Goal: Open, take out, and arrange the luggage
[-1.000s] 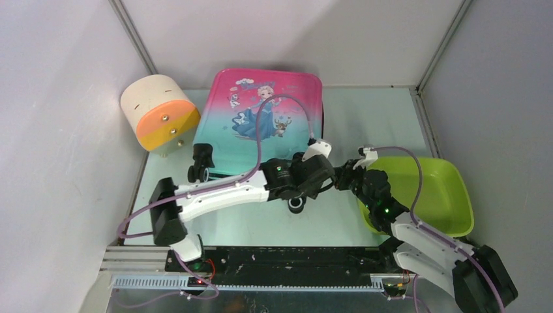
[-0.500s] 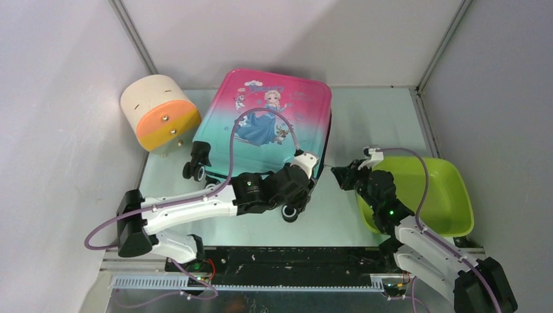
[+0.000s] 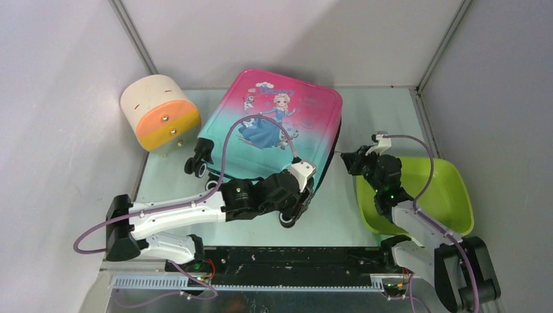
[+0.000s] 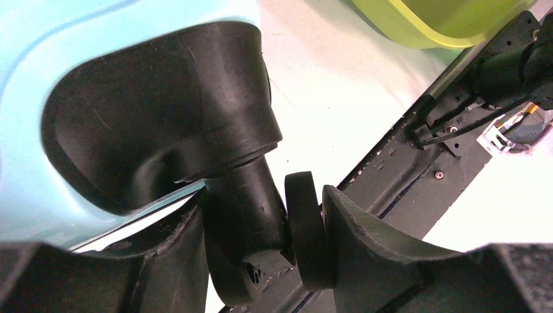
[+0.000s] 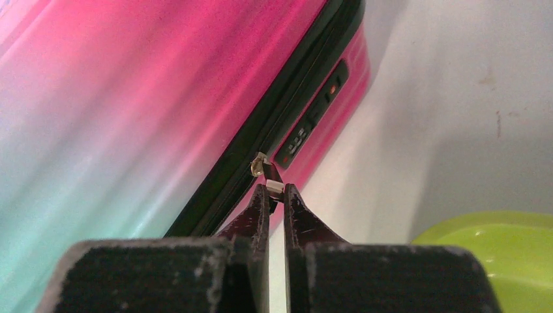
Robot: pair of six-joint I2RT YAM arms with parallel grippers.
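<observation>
The luggage (image 3: 274, 130) lies flat on the worktop (image 3: 365, 111), partly unzipped. The left gripper (image 4: 267, 244) clamps a wheel (image 4: 306, 241), probably to pin it down, while the right gripper (image 5: 275, 195) pinches the zipper pull (image 5: 264, 171), already unzipping.

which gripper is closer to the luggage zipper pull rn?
Right. The right gripper is pinched on the zipper pull at the luggage's right edge. The left gripper is clamped around a wheel at its near corner, away from the pull.
</observation>
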